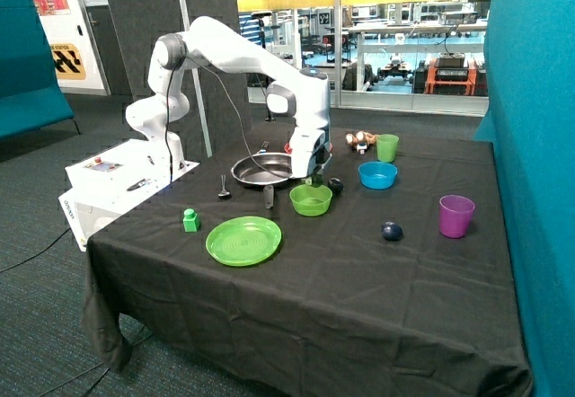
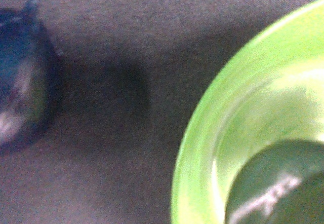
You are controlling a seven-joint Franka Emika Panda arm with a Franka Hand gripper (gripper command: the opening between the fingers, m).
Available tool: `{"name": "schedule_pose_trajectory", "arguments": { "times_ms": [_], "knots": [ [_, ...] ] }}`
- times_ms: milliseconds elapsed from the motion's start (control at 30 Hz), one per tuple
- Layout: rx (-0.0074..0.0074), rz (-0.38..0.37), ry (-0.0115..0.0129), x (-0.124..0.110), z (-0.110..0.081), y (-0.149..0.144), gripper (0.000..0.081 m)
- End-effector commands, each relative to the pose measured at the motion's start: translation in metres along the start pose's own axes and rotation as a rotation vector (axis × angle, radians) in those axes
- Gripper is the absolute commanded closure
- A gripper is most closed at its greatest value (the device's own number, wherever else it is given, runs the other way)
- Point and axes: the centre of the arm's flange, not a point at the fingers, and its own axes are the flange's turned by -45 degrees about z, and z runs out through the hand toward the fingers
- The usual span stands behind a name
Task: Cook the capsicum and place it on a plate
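Note:
My gripper [image 1: 312,178] hangs just above the far rim of a small light green bowl [image 1: 311,200], next to the black pan [image 1: 259,172]. In the wrist view a dark green roundish thing, the capsicum [image 2: 273,183], shows inside the rim of the bowl [image 2: 202,133]. It is held above the bowl. A dark bluish round thing [image 2: 20,82] [image 1: 335,184] lies on the cloth beside the bowl. Only a red-orange sliver of the plate [image 1: 328,147] shows behind the gripper.
A large bright green plate [image 1: 243,240] and a light green cube [image 1: 190,220] lie near the front. A spoon [image 1: 224,188] lies by the pan. A blue bowl [image 1: 377,174], green cup [image 1: 387,147], purple cup [image 1: 455,216] and dark blue ball [image 1: 392,231] stand on the right side.

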Motion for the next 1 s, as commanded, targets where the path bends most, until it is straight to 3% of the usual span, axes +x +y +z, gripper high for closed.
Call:
{"name": "schedule_pose_trajectory", "arguments": {
  "times_ms": [0,200,567,967],
  "knots": [
    [-0.0033,0.004,0.0007,-0.020,-0.033,-0.014,0.0808],
    [-0.0033,0.017,0.0007,-0.055,-0.054,-0.031,0.0808],
    [-0.0033,0.026,0.0007,-0.102,-0.073,-0.053,0.0808],
    [-0.0033,0.020,0.0007,-0.154,-0.071,-0.099,0.0808]
  ]
}}
